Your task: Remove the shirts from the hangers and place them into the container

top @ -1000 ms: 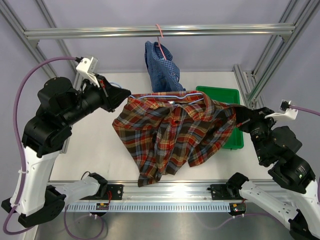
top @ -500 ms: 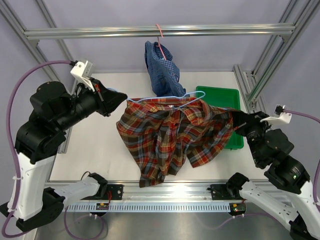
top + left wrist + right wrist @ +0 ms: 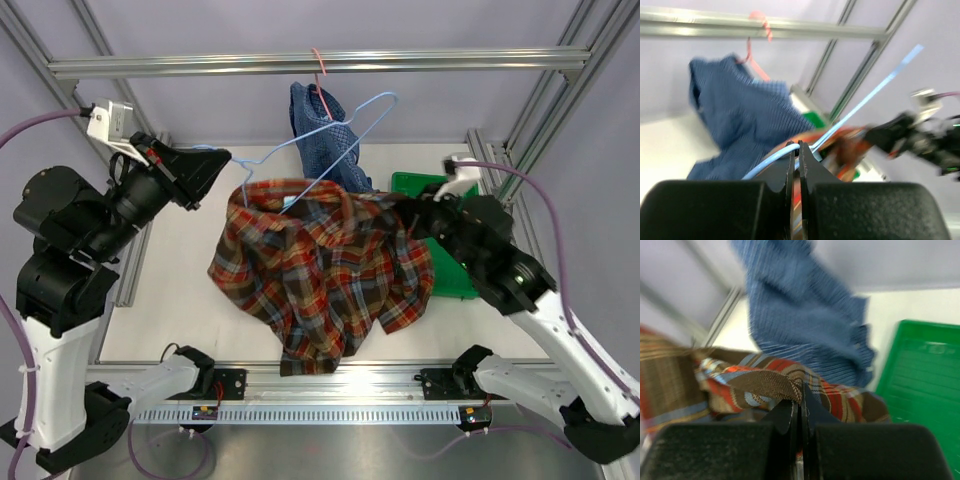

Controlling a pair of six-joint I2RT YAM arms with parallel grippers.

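The red-brown plaid shirt point(image 3: 320, 280) hangs bunched over the table's middle. My left gripper point(image 3: 228, 160) is shut on the light blue hanger point(image 3: 345, 118), which tilts steeply; its lower end is still in the shirt's collar. In the left wrist view the wire point(image 3: 865, 95) sits pinched between my fingertips point(image 3: 798, 145). My right gripper point(image 3: 415, 215) is shut on the plaid shirt's right edge, and its wrist view shows a fold of plaid cloth point(image 3: 760, 382) clamped at the tips point(image 3: 801, 390). The blue shirt point(image 3: 325, 140) hangs on the pink hanger point(image 3: 320, 72). The green container point(image 3: 452, 282) lies partly under my right arm.
An aluminium rail point(image 3: 200, 65) crosses the back and carries the pink hanger. Frame posts point(image 3: 500, 170) stand right of the tray and at the left point(image 3: 140, 270). The blue shirt point(image 3: 805, 315) hangs just behind the plaid one, beside the tray point(image 3: 920, 385).
My left gripper rose and moved left, swinging the light blue hanger up to a steep tilt. My right gripper moved left and back with the shirt's edge, bunching the cloth.
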